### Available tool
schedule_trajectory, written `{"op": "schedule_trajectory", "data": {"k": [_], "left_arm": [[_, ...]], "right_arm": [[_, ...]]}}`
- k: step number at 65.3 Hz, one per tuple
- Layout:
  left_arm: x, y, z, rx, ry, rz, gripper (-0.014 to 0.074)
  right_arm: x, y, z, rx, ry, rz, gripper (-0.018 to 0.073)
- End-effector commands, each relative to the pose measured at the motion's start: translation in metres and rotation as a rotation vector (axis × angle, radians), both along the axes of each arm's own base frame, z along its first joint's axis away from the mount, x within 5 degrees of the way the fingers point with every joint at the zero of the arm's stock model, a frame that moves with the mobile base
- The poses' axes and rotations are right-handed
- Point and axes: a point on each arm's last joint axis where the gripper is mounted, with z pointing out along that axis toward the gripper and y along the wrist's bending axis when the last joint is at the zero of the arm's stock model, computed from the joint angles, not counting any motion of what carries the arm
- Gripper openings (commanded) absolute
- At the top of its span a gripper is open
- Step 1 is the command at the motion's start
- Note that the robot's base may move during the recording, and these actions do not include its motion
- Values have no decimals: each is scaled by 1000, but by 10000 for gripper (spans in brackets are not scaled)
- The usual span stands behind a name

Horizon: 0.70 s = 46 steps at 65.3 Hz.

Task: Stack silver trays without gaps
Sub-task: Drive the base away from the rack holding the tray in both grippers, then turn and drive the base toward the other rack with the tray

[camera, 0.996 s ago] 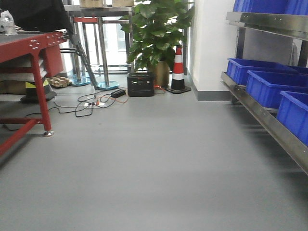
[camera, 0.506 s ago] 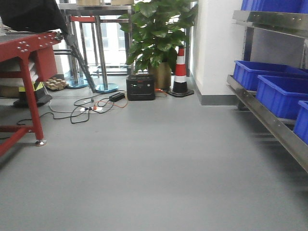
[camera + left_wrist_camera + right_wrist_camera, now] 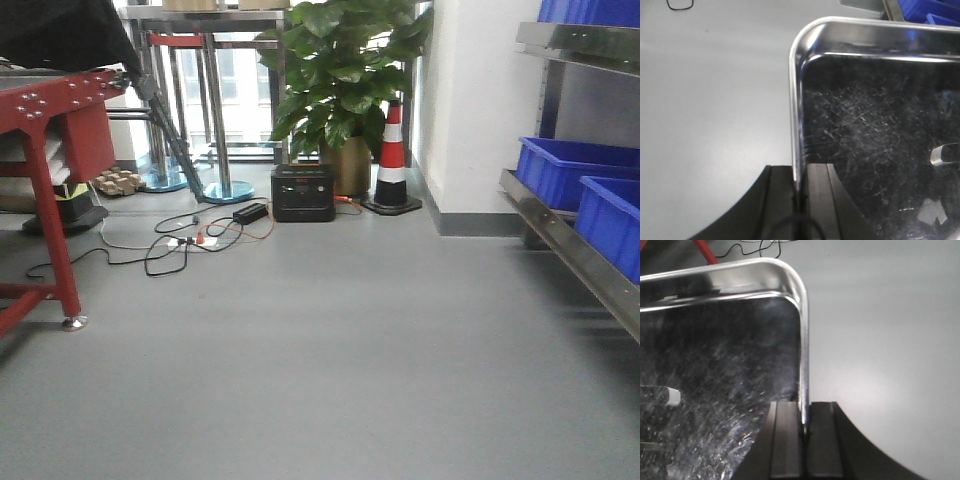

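Note:
A silver tray [image 3: 875,115] with a scratched, dark-reflecting bottom is held between both arms above the grey floor. My left gripper [image 3: 799,187] is shut on the tray's left rim, one black finger on each side of the wall. My right gripper [image 3: 804,425] is shut on the right rim of the same silver tray [image 3: 715,370]. Neither the tray nor the grippers show in the front view. No other silver tray is in view.
A steel shelf rail [image 3: 575,260] with blue bins [image 3: 570,170] runs along the right. A red metal table frame [image 3: 45,190] stands at left. Ahead are cables [image 3: 190,240], a black box [image 3: 302,193], a potted plant [image 3: 335,90] and a striped cone [image 3: 392,160]. Open grey floor lies in the middle.
The front view has swung to the left and moved forward: the shelf and bins slid right, the red table leg slid left and lower, the plant and cone look larger.

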Motion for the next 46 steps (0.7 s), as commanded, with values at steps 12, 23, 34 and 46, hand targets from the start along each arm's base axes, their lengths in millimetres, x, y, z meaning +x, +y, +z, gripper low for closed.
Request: {"op": "schedule_trajectory", "data": {"k": [12, 23, 34, 46], "left_arm": [[-3, 4, 8, 5, -43, 5, -15], [-2, 5, 8, 11, -47, 8, -15], [-2, 5, 8, 15, -50, 10, -15], [-2, 5, 8, 14, -52, 9, -15]], "right_arm": [[0, -4, 8, -3, -64, -3, -77], [1, -4, 8, -2, -66, -2, -77], [1, -3, 10, 6, -82, 2, -77], [1, -3, 10, 8, -85, 3, -77]]}}
